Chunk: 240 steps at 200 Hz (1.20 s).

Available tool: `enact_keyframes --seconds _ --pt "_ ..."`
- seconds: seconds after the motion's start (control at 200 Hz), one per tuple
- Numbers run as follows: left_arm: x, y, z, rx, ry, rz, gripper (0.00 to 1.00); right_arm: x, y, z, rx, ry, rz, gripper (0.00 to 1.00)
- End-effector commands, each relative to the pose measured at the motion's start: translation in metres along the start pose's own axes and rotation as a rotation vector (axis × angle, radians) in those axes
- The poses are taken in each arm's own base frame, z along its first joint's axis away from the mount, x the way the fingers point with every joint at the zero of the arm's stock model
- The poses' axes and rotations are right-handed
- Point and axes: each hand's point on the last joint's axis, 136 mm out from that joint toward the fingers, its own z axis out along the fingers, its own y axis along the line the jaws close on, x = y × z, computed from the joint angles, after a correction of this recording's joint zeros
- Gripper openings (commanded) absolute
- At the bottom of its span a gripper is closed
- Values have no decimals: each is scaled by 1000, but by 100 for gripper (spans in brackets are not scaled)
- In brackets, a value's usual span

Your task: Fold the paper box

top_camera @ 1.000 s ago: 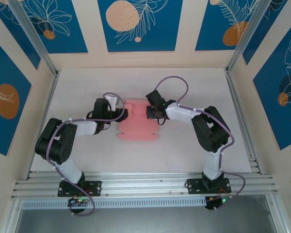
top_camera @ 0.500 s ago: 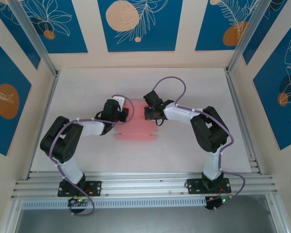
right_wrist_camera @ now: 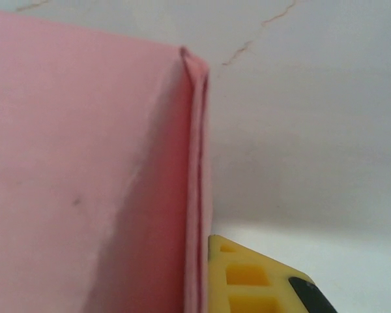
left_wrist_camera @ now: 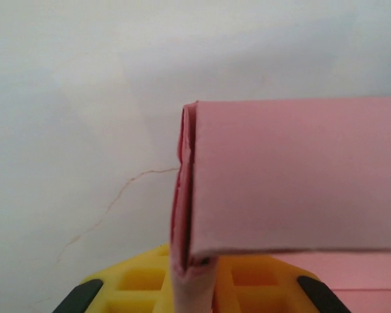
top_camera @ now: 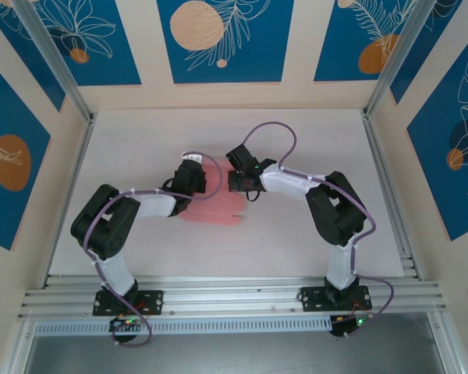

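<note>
Salmon-pink thin-card paper box (top_camera: 218, 209) sits roughly mid-bench on the white bench (top_camera: 140, 140), well off every edge and partly folded, with both arms on it. Left end effector (top_camera: 200, 187) is on the box's left side. In my left wrist view a doubled-over card wall drops down between the yellow pads (left_wrist_camera: 140, 280), so I read it as pinching that wall. Right end effector (top_camera: 232, 184) is on the right side, pressed together. One yellow pad (right_wrist_camera: 247, 277) lies flush against a folded wall edge and the other is hidden behind the panel, so I judge it pinches that wall too. Handling, as I judge it: very light, stiff only along panels and creases, floppy across them, and it will slide on the bench if pushed unbraced. It dents and mis-creases easily, so squeeze lightly. Best hold is on doubled walls near a crease or corner, where there are two layers. Avoid mid-panel and single flaps. Use one arm to anchor and the other to fold.
</note>
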Motion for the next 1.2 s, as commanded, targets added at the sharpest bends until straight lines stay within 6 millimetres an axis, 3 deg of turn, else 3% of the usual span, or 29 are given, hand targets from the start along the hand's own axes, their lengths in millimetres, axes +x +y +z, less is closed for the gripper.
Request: enact_keyframes --seconds 0.0,0.255,0.435,0.635,0.825,0.92,1.08,1.195 --pt "2 41 -3 -223 14 -77 12 11 -1 -2 29 52 23 2" --pt "15 33 -12 -167 69 -148 3 6 -13 3 150 48 5 2" --pt "25 34 -32 -116 79 -275 0 9 -38 5 357 38 -26 2" --pt "34 66 -57 -255 54 -378 0 16 -84 -12 721 46 -81 2" --pt "33 93 -67 -429 24 -433 0 16 -102 -33 850 29 -78 2" --pt "35 102 -71 -491 12 -496 0 14 -103 -38 878 16 -86 2" --pt "46 103 -67 -503 -5 -618 0 19 -89 -21 799 36 -70 3" --pt "47 105 -66 -535 5 -609 0 20 -81 -18 770 37 -72 3"
